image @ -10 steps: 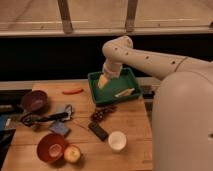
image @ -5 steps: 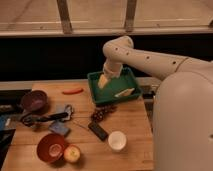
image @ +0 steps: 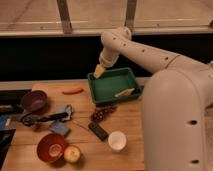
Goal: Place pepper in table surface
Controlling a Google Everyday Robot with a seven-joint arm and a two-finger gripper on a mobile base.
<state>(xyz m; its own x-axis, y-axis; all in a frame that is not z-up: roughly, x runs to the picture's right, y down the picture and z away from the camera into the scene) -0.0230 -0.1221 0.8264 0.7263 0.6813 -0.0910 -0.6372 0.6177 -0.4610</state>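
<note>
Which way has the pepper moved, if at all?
No. The pepper still lies left of the green tray; the open claw hangs above the tray's left rim.

1. The light-brown wooden plank tabletop carries everything.
2. A green rectangular plastic tray sits at its back edge; the gripper hangs over the tray's back left corner, fingers apart and empty.
3. The slim red-orange pepper lies flat just left of the tray, apart from it.
4. A dark purple bowl stands at the left edge.
5. Near the front, a red bowl touches a round red-yellow apple.
6. A white cup stands right of them, beside a flat black rectangular block.
</note>
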